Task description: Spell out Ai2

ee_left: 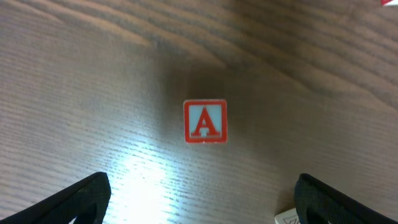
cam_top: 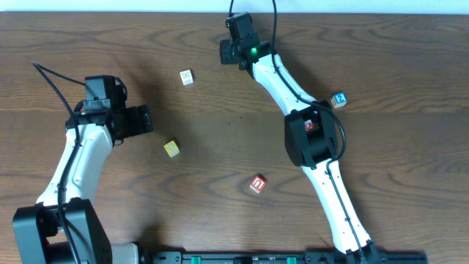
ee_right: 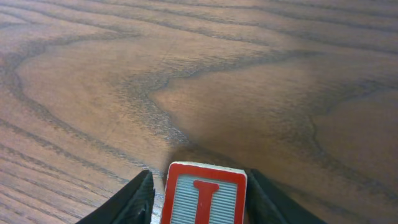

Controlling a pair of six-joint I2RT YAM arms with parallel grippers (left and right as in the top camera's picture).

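The wood-grain tabletop fills every view. The left arm reaches in from the near left corner. The right arm stretches from the near right up to the far edge, close to the middle.

The left tool is spread wide. Its two dark fingers sit at the bottom corners of the left wrist view with bare wood between them. The right tool is closing in on the I block, one finger on each side. That block still rests on the wood.

The A block lies flat, its letter face up, straight ahead of the left tool. It is centred on the gap between the fingers and apart from both. It is square, so it has no long axis, and its edges run roughly square to the line of the fingers. The judgement is that the left arm is much the nearer one and needs only a straight advance, without twisting, before closing.

Five more blocks show from overhead:
- a white block
- a yellow block
- a red block
- a second red block, partly hidden by the right arm
- a blue block, beside the right arm

Their marks are too small to read with certainty. Which of them, if any, is the A block cannot be told from above.
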